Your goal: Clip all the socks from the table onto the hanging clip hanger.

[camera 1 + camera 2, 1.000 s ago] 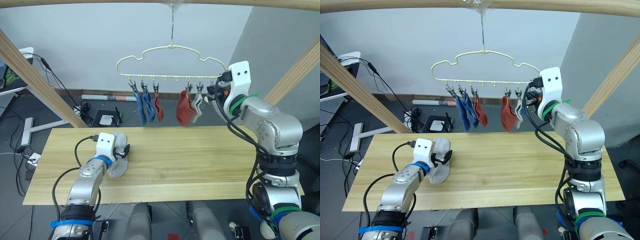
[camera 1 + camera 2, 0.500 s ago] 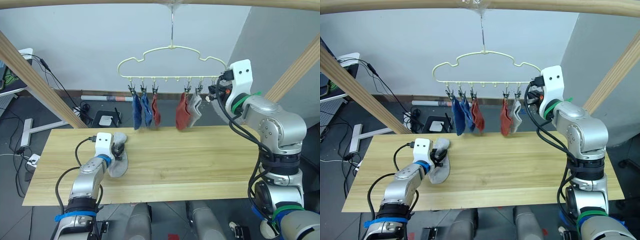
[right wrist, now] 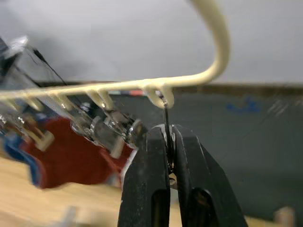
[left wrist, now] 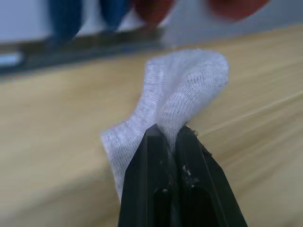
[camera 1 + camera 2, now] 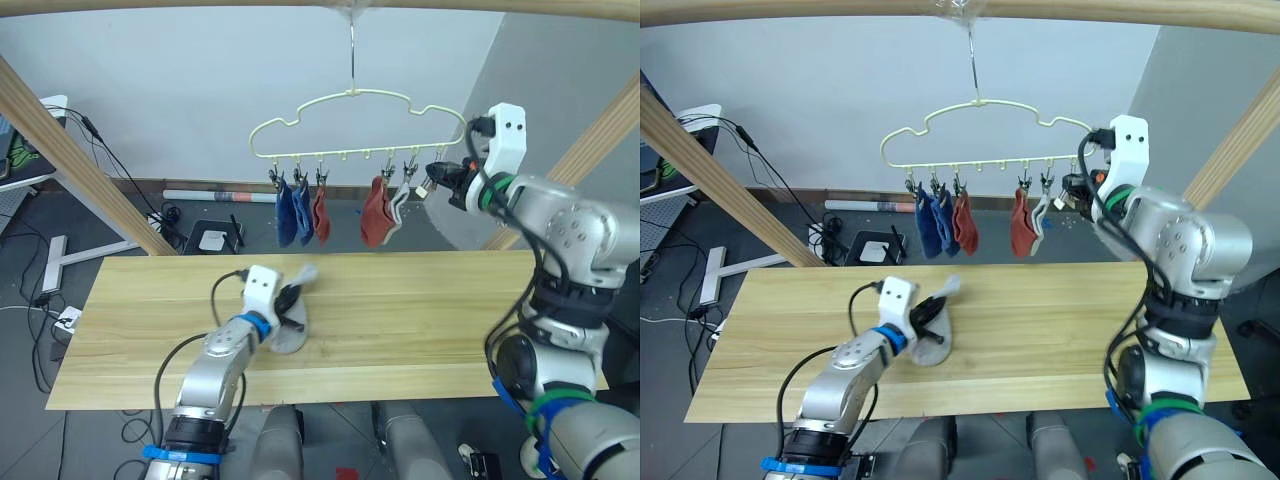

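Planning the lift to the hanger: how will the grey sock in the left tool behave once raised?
Probably floppy: the grey sock folds and bunches where the left tool pinches it. Likely light, since a narrow pinch raises its end off the table. Its knit looks grippy, so slipping seems unlikely.

The long rectangular table of pale light-wood planks ran across in front of me, grain visible along its length. One light grey ankle sock of soft fabric lay on it, left of the middle, its lower part flat on the wood and its upper end lifted off the top. My left gripper pinched that raised fold.
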`<act>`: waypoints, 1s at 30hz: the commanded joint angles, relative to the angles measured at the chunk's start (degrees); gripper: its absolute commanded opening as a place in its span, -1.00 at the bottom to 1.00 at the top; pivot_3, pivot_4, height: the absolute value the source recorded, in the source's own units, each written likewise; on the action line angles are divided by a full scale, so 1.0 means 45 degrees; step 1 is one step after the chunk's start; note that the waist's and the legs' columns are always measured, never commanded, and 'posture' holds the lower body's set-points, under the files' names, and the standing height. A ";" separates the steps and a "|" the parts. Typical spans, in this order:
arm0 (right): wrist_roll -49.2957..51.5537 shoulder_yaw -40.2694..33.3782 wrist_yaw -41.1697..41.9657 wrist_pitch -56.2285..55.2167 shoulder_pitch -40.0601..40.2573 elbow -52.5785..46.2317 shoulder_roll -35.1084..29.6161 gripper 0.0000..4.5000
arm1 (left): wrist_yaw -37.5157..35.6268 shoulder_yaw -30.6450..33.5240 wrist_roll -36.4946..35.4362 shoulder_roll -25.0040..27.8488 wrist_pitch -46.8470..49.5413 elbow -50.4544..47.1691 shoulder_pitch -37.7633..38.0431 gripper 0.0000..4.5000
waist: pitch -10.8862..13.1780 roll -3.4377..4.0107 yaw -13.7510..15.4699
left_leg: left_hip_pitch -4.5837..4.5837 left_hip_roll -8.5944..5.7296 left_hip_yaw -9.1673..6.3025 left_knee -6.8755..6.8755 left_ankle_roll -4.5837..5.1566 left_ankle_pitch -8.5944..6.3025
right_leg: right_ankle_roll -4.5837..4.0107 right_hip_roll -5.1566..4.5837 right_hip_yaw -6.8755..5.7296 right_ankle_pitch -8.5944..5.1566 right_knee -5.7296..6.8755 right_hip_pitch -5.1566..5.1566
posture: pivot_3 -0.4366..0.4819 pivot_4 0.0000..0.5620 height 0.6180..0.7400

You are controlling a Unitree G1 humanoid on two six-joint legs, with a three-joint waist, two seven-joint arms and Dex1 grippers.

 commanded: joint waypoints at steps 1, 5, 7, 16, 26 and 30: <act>-0.0202 -0.2114 -0.1047 0.1809 -0.0950 0.0117 0.0793 -1.00 | -0.0135 -0.1235 -0.0073 -0.0838 -0.0129 -0.1494 -0.0605 -0.99 | 0.0000 0.0000 0.0006 | -0.0003 -0.0002 -0.0003 0.0000 0.0000 0.0000 | -0.0012 0.0000 -0.0003 0.0008 -0.0001 0.0000 | -0.22 0.04 1.00; 0.0120 -0.2469 -0.1613 0.1868 -0.1204 0.0317 0.0970 -1.00 | 0.0057 -0.1827 0.0114 -0.1460 -0.0090 -0.1558 -0.1332 -0.99 | 0.0000 0.0005 -0.0126 | 0.0002 0.0000 -0.0004 -0.0023 0.0005 -0.0002 | -0.0026 0.0004 -0.0005 0.0001 -0.0003 -0.0003 | -0.24 0.04 1.00; 0.0348 -0.2644 -0.1962 0.1868 -0.1275 0.0438 0.1051 -1.00 | 0.0365 -0.2010 0.0224 -0.2173 -0.0282 -0.0971 -0.2320 -0.99 | 0.0003 0.0008 -0.0126 | 0.0002 0.0000 -0.0005 -0.0026 0.0006 -0.0003 | -0.0027 0.0004 -0.0007 -0.0002 -0.0003 -0.0004 | -0.27 0.05 1.00; 0.1619 -0.3044 -0.3506 0.1868 -0.1382 0.0468 0.1271 -1.00 | 0.0607 -0.1797 0.0476 -0.3109 -0.0975 0.1048 -0.4100 -0.99 | 0.0008 0.0016 -0.0226 | -0.0006 -0.0015 -0.0013 -0.0012 0.0008 -0.0003 | 0.0041 -0.0002 -0.0007 -0.0030 -0.0014 0.0005 | -0.31 0.06 1.00; 0.3312 -0.3192 -0.5164 0.1868 -0.1181 0.0547 0.1040 -1.00 | 0.1109 -0.1385 0.0544 -0.3567 -0.1605 0.1697 -0.4645 -0.99 | 0.0011 0.0019 -0.0366 | -0.0012 -0.0017 -0.0013 -0.0008 0.0010 -0.0004 | 0.0045 -0.0004 -0.0006 -0.0033 -0.0020 0.0006 | -0.36 0.08 1.00; 0.3854 -0.3317 -0.5729 0.1868 -0.1183 0.0643 0.0981 -1.00 | 0.1163 -0.1356 0.0511 -0.3659 -0.1612 0.1622 -0.4635 -0.99 | 0.0011 0.0020 -0.0424 | -0.0011 -0.0017 -0.0013 -0.0009 0.0011 -0.0005 | 0.0045 -0.0004 -0.0006 -0.0034 -0.0020 0.0006 | -0.36 0.08 1.00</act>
